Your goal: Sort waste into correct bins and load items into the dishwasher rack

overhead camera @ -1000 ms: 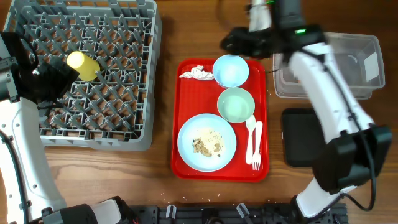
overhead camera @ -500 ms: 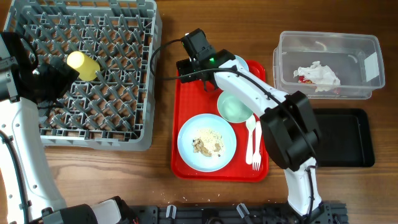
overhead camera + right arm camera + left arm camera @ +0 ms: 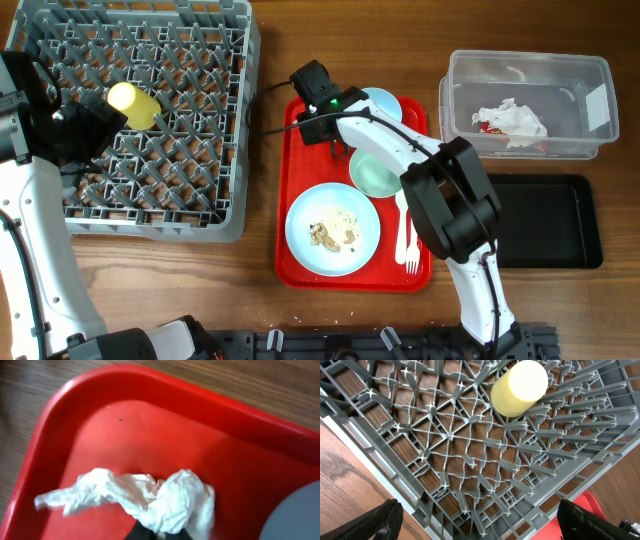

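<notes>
My right gripper (image 3: 160, 532) is shut on a crumpled white napkin (image 3: 165, 497) that lies in the back left corner of the red tray (image 3: 75, 405). From overhead, the right gripper (image 3: 315, 120) covers that napkin. On the tray are a pale blue plate (image 3: 300, 235) with food scraps (image 3: 333, 230), a green bowl (image 3: 378, 170), a blue bowl (image 3: 385, 105), and a white fork and spoon (image 3: 408, 225). The yellow cup (image 3: 133, 105) lies in the grey rack (image 3: 200, 215). My left gripper (image 3: 487, 525) hangs open over the rack's edge, holding nothing.
At the right stands a clear tub (image 3: 600, 75) holding a napkin and a red-and-white wrapper (image 3: 510, 120). A black tray (image 3: 545, 235) sits in front of it. The right arm stretches across the tray's back half.
My right arm swung left from the clear tub to the tray's back left corner and shut on the napkin. The left arm has not moved.
</notes>
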Motion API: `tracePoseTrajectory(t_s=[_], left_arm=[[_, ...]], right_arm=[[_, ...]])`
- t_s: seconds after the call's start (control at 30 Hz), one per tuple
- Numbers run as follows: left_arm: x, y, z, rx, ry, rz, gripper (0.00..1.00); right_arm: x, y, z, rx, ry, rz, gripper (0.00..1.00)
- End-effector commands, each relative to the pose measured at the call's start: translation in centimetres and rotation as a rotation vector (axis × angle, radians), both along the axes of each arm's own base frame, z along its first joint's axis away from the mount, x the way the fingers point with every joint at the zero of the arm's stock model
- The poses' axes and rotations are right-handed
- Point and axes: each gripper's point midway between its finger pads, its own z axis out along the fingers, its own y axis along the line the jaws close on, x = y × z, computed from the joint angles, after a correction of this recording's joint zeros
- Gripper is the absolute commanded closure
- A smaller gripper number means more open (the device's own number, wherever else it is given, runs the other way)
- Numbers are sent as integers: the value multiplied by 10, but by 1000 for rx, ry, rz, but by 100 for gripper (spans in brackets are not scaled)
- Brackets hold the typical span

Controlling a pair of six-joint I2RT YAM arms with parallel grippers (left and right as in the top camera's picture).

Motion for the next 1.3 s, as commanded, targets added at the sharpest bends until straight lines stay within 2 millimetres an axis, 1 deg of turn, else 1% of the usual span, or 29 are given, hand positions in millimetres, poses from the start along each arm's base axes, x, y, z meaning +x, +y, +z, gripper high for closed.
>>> tracePoseTrajectory(t_s=[0.0, 0.07, 0.1, 0.13, 0.2, 0.23, 0.27, 0.3, 0.33, 0.37, 0.4, 0.43, 0.47, 0.5, 0.53, 0.57, 0.6, 0.63, 0.67, 0.73, 0.83, 0.93, 0.97, 1.1, 1.13, 1.2, 1.27], left_arm=[[-1, 3, 1, 8, -1, 14, 0], [0, 3, 1, 8, -2, 14, 0], [-1, 3, 1, 7, -2, 15, 0], [-1, 3, 1, 8, -1, 14, 0], [0, 3, 1, 8, -2, 15, 0], [-1, 3, 1, 8, -1, 14, 0], [-1, 3, 1, 8, -1, 14, 0], [-1, 3, 1, 8, -1, 14, 0], [-1, 3, 1, 8, -1, 14, 0], [0, 3, 1, 8, -2, 15, 0], [0, 3, 1, 8, -2, 15, 0], [0, 3, 1, 8, -2, 15, 0], [0, 3, 1, 8, -2, 14, 0], [0, 3, 1, 8, -2, 14, 0], [-1, 3, 1, 7, -2, 15, 0], [0, 3, 1, 8, -2, 15, 0], [-1, 3, 1, 8, -1, 14, 0], [-1, 3, 1, 7, -2, 15, 0], [-1, 3, 1, 8, -1, 15, 0], [-1, 3, 1, 8, -1, 15, 0], [0, 3, 1, 8, -2, 14, 0], [-1, 3, 1, 8, -1, 14, 0], [0, 3, 1, 8, -2, 15, 0], [-1, 3, 1, 8, -1, 14, 0], [0, 3, 1, 8, -2, 14, 0], [-1, 3, 1, 7, -2, 15, 0], [0, 3, 1, 8, -2, 14, 0]], right_arm=[[1, 1, 43, 53, -47, -44, 96], [7, 0, 90, 112, -125, -84, 96], [11, -5, 112, 141, -167, -128, 96], [16, -15, 140, 174, -220, -191, 96], [23, -45, 195, 254, -315, -337, 96], [25, -60, 211, 278, -339, -394, 96], [27, -79, 226, 303, -361, -468, 96], [29, -109, 238, 320, -376, -573, 96], [29, -137, 242, 329, -376, -675, 96], [30, -167, 241, 325, -364, -774, 96], [30, -196, 236, 313, -347, -857, 96], [29, -218, 231, 298, -329, -907, 96], [29, -245, 221, 279, -300, -960, 96], [29, -267, 212, 265, -269, -987, 94], [30, -284, 204, 254, -239, -979, 88], [31, -296, 197, 246, -219, -974, 71], [31, -307, 191, 240, -202, -971, 48], [31, -319, 184, 228, -183, -970, 29], [30, -328, 177, 225, -161, -969, 14], [25, -335, 172, 244, -118, -951, 5], [17, -330, 176, 282, -79, -888, 2], [6, -321, 190, 290, -72, -841, 2], [0, -313, 198, 311, -66, -800, 2], [-29, -253, 238, 458, -36, -485, 3], [-39, -241, 244, 477, -19, -429, 3], [-60, -222, 247, 481, 33, -363, 3], [-79, -205, 242, 468, 109, -334, 3]])
